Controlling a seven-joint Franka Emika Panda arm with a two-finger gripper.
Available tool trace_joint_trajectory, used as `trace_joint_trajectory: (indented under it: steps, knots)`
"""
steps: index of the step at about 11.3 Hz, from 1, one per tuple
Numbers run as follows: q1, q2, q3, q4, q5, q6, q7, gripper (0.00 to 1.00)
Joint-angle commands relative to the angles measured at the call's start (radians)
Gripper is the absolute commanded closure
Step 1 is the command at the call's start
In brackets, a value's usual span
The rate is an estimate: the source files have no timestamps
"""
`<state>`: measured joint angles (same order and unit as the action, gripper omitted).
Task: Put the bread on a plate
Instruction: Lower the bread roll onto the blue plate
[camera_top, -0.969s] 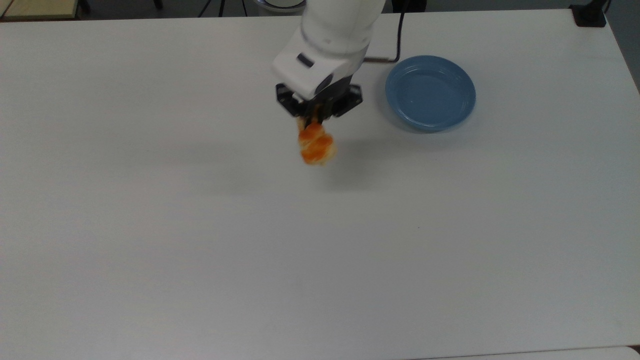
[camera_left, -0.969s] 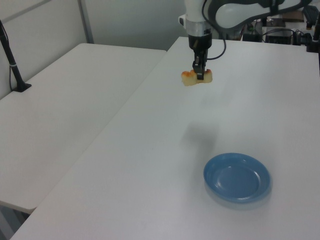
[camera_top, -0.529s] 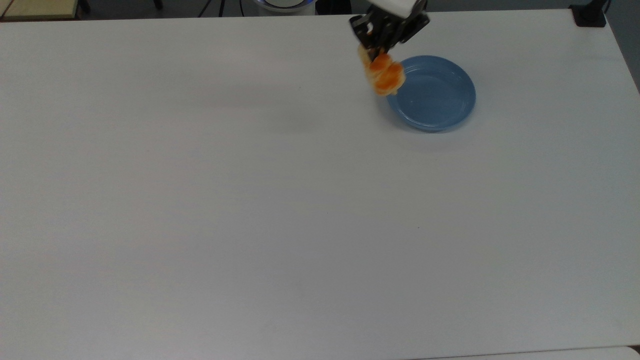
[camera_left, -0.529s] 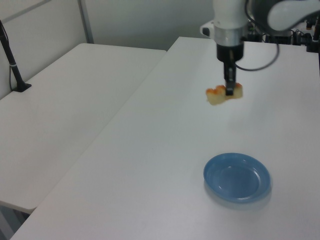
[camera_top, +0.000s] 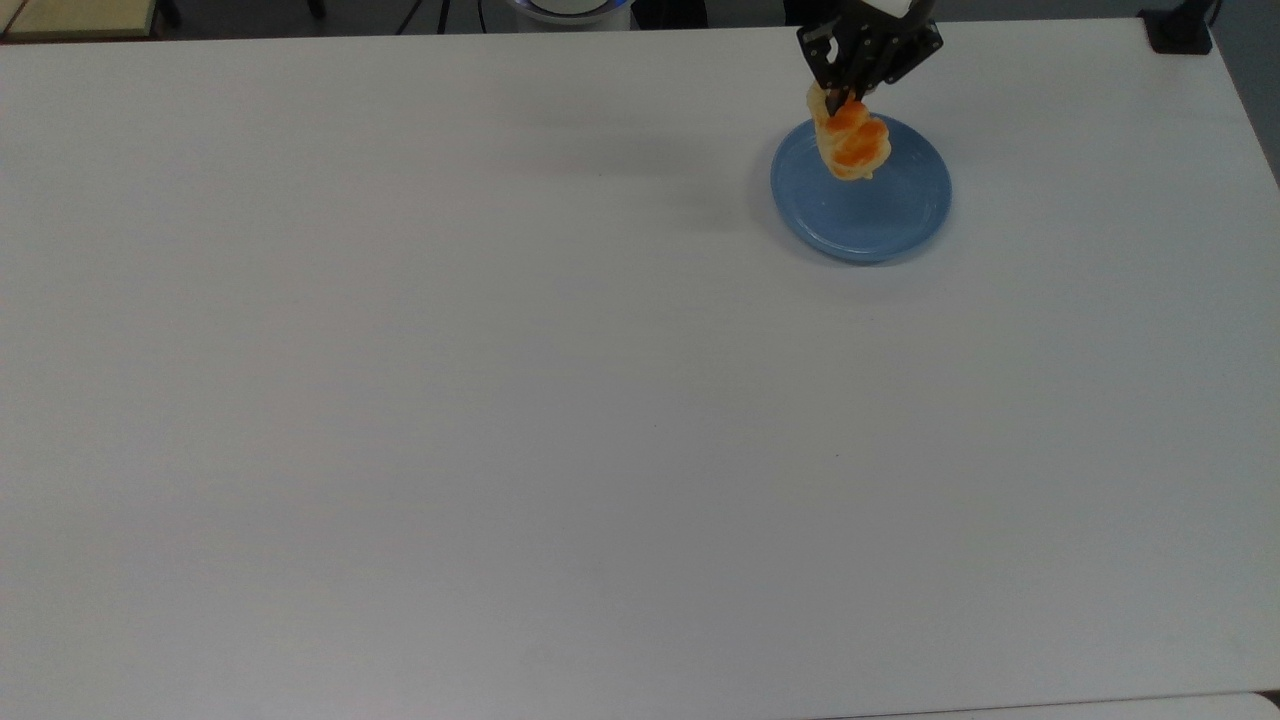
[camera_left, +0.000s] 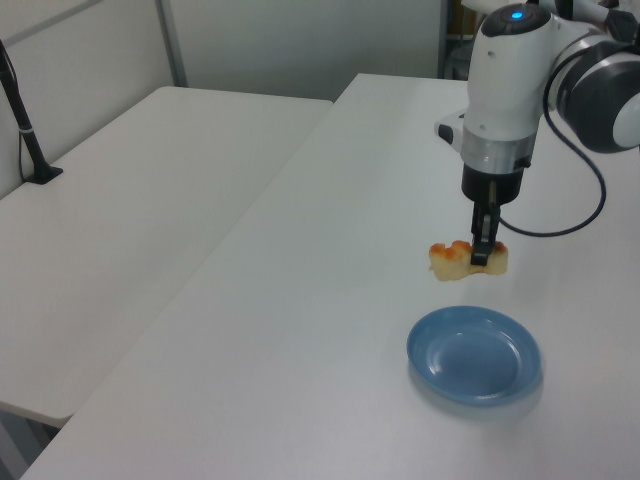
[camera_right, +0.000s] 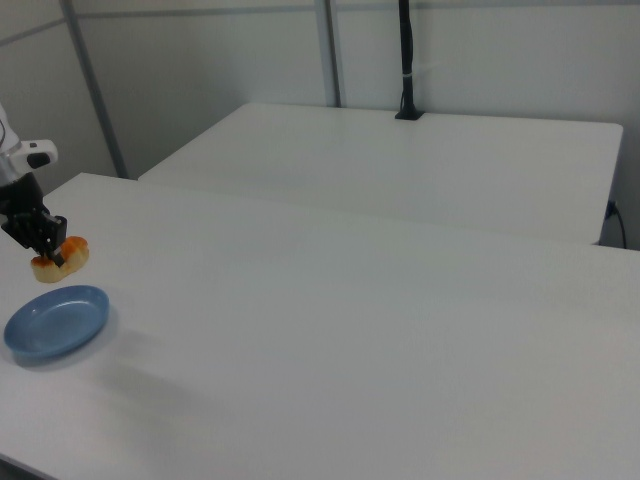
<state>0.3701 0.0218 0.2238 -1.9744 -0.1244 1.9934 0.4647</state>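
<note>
My gripper (camera_top: 838, 100) (camera_left: 481, 257) (camera_right: 57, 258) is shut on the bread (camera_top: 852, 146) (camera_left: 452, 257) (camera_right: 72, 257), a pale yellow braided roll with orange-brown patches. The roll hangs in the air, lying level across the fingers. In the top view it overlaps the far-left part of the light-blue plate (camera_top: 900, 215). In the left view it hovers above the plate (camera_left: 474, 357), a little towards the far edge. In the right view it sits above the plate (camera_right: 55, 322).
The white table (camera_top: 500, 400) spreads wide to the top view's left and front of the plate. A black cable (camera_left: 585, 205) loops behind the arm. A second white table (camera_left: 130, 200) stands beside this one, with a black post (camera_left: 25, 130) on it.
The gripper has carried the bread from the table's middle towards the top view's right and far side, ending over the plate. In the left view it came nearer and lower.
</note>
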Motion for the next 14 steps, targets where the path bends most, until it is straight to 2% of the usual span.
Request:
trace_joint_trajectory:
  steps: [1,5,9,11,12,14]
  knots:
    - [0.012,0.058,-0.009,-0.018,0.054,0.132,0.121,0.95]
    - [0.082,0.148,-0.009,-0.049,0.042,0.229,0.219,0.97]
    - [0.121,0.156,-0.011,-0.077,0.010,0.229,0.226,0.96]
    - [0.125,0.155,-0.011,-0.096,-0.027,0.225,0.227,0.92]
    - [0.125,0.155,-0.011,-0.095,-0.044,0.223,0.239,0.73]
    - [0.125,0.155,-0.011,-0.095,-0.078,0.216,0.262,0.25]
